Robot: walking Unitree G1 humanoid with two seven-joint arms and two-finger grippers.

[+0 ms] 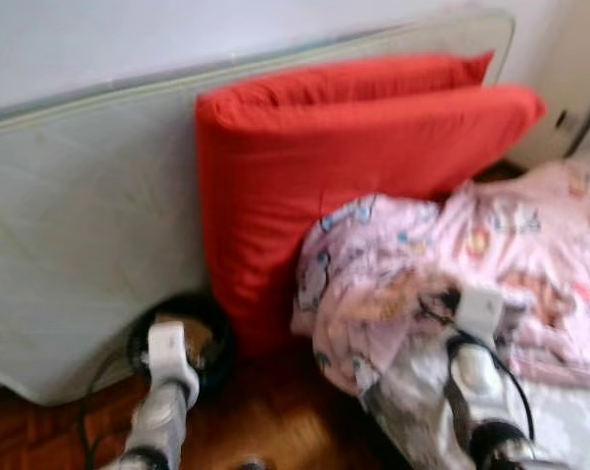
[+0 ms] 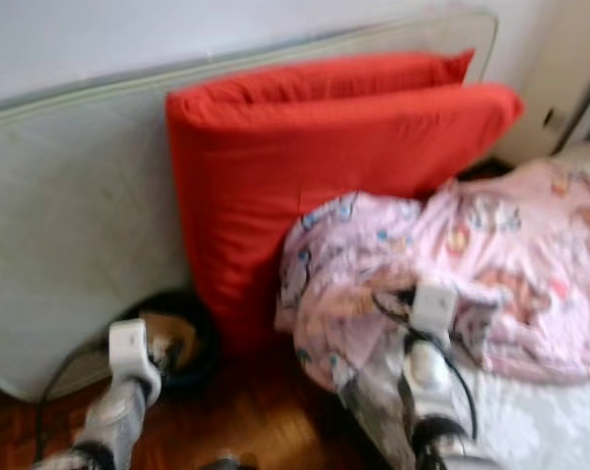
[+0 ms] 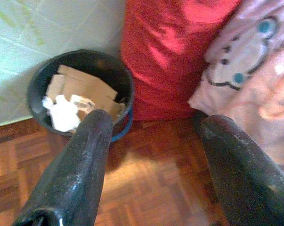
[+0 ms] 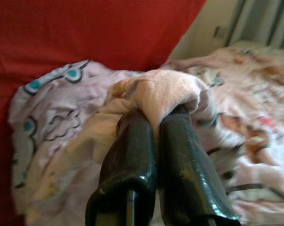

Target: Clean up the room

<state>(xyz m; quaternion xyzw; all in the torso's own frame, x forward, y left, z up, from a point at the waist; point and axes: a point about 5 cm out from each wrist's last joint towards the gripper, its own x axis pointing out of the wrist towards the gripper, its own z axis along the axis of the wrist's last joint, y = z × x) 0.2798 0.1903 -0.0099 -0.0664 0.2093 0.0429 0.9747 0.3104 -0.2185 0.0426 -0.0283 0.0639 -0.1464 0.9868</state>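
Note:
A pink patterned blanket [image 1: 490, 255] lies bunched on the right, against a folded red cushion [image 1: 314, 166]. My right gripper [image 4: 153, 122] is shut on a fold of that blanket [image 4: 156, 92], lifting it slightly. On the left, my left gripper [image 3: 153, 129] hangs open above the wooden floor, close to a black waste bin [image 3: 80, 89] holding cardboard and crumpled white paper. The bin [image 1: 182, 338] stands at the foot of the cushion, partly hidden behind my left arm.
A pale mattress [image 1: 79, 225] leans upright against the wall behind the bin and cushion. A dark cable [image 1: 89, 411] hangs from my left arm over the parquet floor [image 3: 146, 183]. A white sheet [image 1: 578, 421] lies under the blanket at lower right.

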